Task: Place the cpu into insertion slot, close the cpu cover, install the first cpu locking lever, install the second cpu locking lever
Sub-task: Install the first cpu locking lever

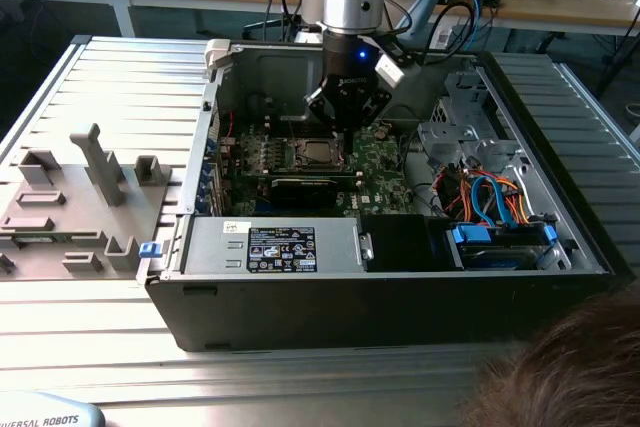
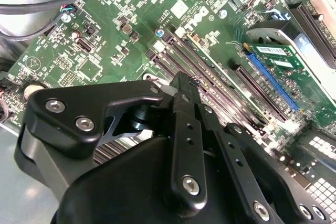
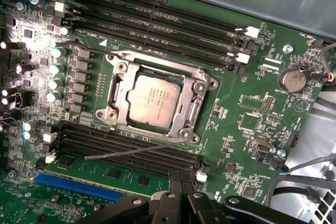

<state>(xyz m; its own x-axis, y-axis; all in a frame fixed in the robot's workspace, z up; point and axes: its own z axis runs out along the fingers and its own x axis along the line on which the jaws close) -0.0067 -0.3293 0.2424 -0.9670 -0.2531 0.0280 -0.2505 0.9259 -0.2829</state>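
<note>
The tool (image 1: 345, 125) is seen in the exterior view hanging inside an open computer case (image 1: 400, 287) that lies on a ribbed metal table (image 1: 90, 337), just above the green motherboard (image 1: 385, 162) and beside the insertion slot (image 1: 308, 155). In the first wrist view the cpu (image 3: 153, 100) is shown seated flat in the insertion slot (image 3: 197, 82), its dull silver top exposed through the square window of the cpu cover (image 3: 122, 80), which is lowered around it. One thin locking lever (image 3: 134, 151) is seen lying loose across the black memory slots (image 3: 126, 148) beside the socket, angled away from the frame. The tool's black fingers (image 3: 173, 203) are seen at the edge of that view, close together with nothing between them; in the second wrist view the same fingers (image 2: 184, 129) are pressed together over the memory slots. A grey fixture tray (image 1: 75, 197) rests on the table at the exterior view's left, close beside the case.
</note>
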